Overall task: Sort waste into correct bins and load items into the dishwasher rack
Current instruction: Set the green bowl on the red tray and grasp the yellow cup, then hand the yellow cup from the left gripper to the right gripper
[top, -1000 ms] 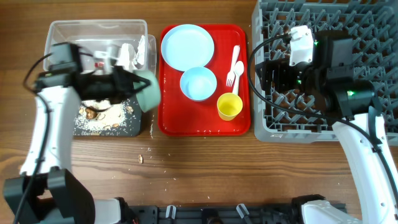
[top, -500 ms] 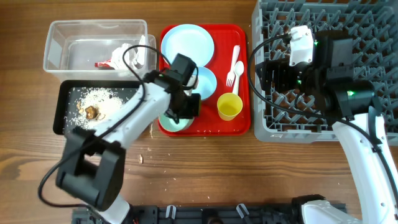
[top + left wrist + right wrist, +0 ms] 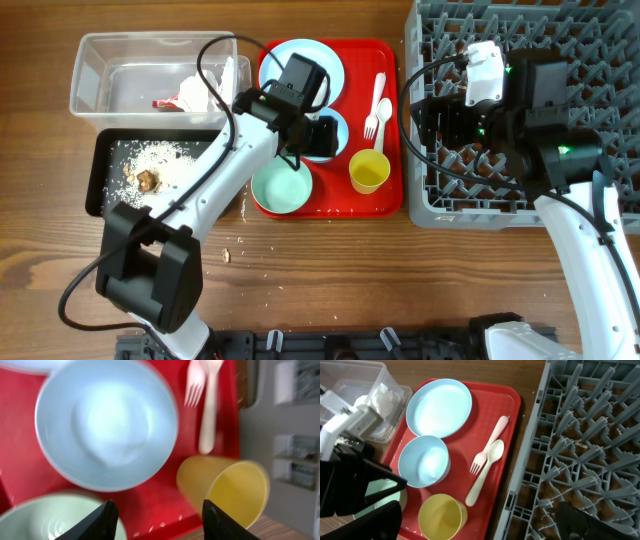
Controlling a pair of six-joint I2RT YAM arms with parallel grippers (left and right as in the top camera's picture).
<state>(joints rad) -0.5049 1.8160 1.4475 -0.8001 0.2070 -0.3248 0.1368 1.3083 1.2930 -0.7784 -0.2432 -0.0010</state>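
**Green bowl emptied and back on the tray**

On the wooden table (image 3: 330, 260), the green bowl (image 3: 280, 188) now sits at the near left corner of the red tray (image 3: 330, 205). A second ago my left gripper (image 3: 161, 520) held it tipped over the black tray (image 3: 110, 195), where the scraps (image 3: 150, 175) lie. That gripper has let go and hovers over the blue bowl (image 3: 105, 425), jaws spread and empty. I judge scraping done and loading next.

The right gripper (image 3: 477, 515) waits over the rack (image 3: 600, 40), jaws apparently apart, holding nothing. The plate (image 3: 439, 407), fork and spoon (image 3: 376, 110) are on the red tray too. Napkins (image 3: 200, 90) and wrapper (image 3: 165, 102) lie in the clear tub (image 3: 100, 60). The yellow cup (image 3: 369, 171), just beside the blue bowl, crowds any grasp there.
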